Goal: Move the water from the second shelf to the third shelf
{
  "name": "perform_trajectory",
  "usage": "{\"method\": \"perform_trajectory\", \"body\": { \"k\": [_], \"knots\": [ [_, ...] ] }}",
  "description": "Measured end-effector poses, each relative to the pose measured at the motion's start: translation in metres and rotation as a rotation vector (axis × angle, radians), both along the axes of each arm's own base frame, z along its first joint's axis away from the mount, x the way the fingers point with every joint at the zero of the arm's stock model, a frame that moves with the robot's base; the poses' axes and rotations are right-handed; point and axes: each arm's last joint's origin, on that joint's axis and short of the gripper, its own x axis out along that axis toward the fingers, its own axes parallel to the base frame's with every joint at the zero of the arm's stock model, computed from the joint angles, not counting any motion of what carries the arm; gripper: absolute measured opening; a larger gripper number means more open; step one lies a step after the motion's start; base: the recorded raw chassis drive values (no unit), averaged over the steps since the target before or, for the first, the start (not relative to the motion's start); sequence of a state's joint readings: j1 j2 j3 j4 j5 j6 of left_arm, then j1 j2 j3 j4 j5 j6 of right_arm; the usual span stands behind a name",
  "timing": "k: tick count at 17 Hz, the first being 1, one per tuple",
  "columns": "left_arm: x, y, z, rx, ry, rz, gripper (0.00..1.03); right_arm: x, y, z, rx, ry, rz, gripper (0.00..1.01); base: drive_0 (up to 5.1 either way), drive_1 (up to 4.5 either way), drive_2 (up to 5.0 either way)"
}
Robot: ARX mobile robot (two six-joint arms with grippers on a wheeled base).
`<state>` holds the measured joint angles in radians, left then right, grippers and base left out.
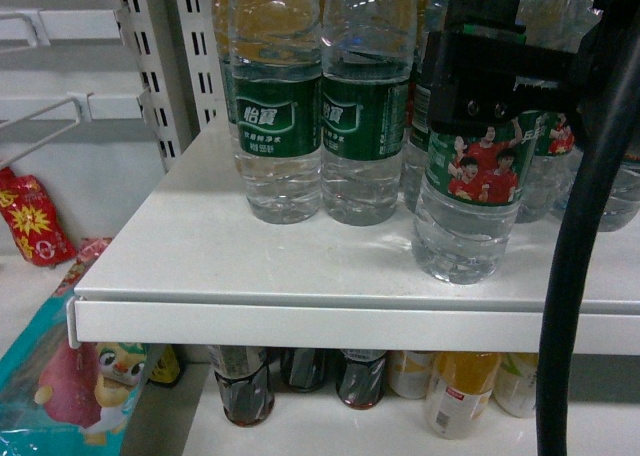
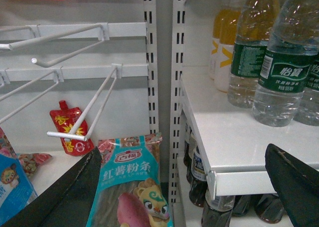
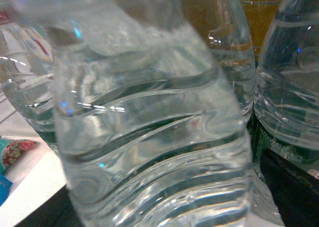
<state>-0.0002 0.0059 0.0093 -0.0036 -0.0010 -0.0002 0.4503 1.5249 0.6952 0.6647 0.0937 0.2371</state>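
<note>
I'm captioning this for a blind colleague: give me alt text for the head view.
The right gripper, black, is at the label of a clear water bottle standing near the front of a white shelf. More water bottles stand behind it, and dark drink bottles below.

The head camera looks slightly down at the white shelf [image 1: 300, 266]; the left wrist view shares it from the left side, while the right wrist camera is pressed against a bottle [image 3: 149, 137].

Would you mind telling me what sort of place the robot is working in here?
Most likely a shop aisle: white slotted shelving stocked with rows of labelled water bottles, peg hooks for hanging goods, and packaged snacks beside them.
</note>
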Motion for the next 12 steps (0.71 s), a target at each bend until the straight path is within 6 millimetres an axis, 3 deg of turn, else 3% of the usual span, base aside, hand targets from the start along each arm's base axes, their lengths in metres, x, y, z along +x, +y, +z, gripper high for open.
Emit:
{"method": "perform_trajectory", "body": {
  "k": [2, 12],
  "knots": [
    [0.0, 0.0, 0.0, 0.0, 0.0, 0.0, 0.98, -0.0007, -0.0003, 0.0021, 0.001, -0.007, 0.0, 0.99, 0.0, 0.0, 0.0],
    [0.0, 0.0, 0.0, 0.0, 0.0, 0.0, 0.98, -0.0027, 0.0003, -0.0031, -0.022, 0.052, 0.049, 0.98, 0.0, 0.0, 0.0]
  ]
}}
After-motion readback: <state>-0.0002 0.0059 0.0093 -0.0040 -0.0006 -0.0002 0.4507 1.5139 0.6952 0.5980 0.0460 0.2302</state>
